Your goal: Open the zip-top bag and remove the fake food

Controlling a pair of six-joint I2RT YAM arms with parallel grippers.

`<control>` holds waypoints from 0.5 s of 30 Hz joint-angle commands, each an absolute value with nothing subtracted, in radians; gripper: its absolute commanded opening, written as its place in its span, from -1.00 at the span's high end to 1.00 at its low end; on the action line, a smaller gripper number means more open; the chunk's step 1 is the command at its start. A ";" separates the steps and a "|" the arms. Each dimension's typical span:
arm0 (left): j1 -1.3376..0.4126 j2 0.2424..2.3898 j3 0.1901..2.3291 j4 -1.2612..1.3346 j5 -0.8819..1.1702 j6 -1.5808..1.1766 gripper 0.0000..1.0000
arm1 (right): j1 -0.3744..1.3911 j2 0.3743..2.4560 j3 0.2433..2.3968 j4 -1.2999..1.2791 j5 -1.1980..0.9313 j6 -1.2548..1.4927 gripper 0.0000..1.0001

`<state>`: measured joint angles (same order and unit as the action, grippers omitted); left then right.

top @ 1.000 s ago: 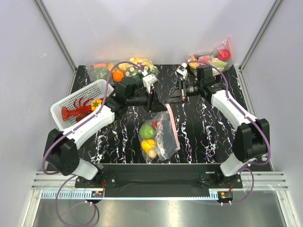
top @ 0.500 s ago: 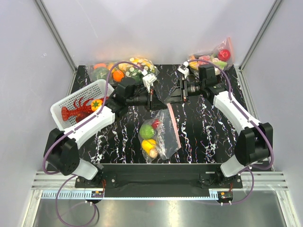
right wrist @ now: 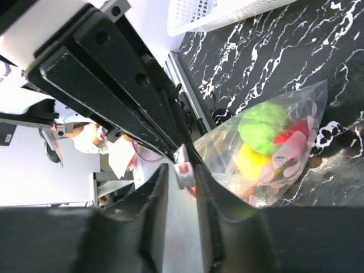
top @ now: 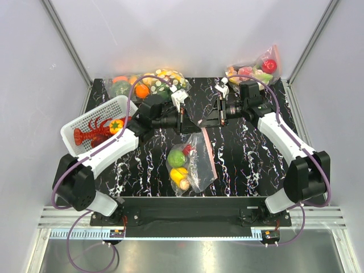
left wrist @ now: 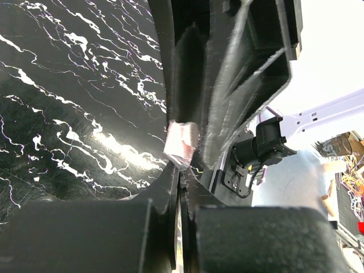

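Where the tabletop [top: 244, 165] has its middle, the bag [top: 196, 162] lies long, running from the near edge toward the far edge, with its pink zip strip [top: 208, 156] on the right. Its far corner is lifted between both grippers. The left gripper [top: 184, 118] is squeezed tight on that corner. The right gripper [top: 215, 114] faces it, fingers a little apart around the strip; I cannot tell if it pinches. The toy fruit [top: 177, 158] sits in the near end.

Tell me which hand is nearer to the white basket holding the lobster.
Left. The left hand is right of the white basket, at the top edge of the zip-top bag; the right hand faces it from farther right.
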<state>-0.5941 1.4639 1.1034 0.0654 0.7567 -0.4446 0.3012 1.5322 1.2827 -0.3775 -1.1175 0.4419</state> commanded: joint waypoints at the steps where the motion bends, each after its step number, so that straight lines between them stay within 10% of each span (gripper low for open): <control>1: -0.592 1.457 1.103 0.129 0.770 -0.445 1.00 | 0.308 1.480 1.282 -0.371 -1.104 0.429 0.47; 15: -0.583 1.430 1.057 0.236 0.726 -0.529 1.00 | 0.308 1.460 1.259 -0.426 -1.083 0.381 1.00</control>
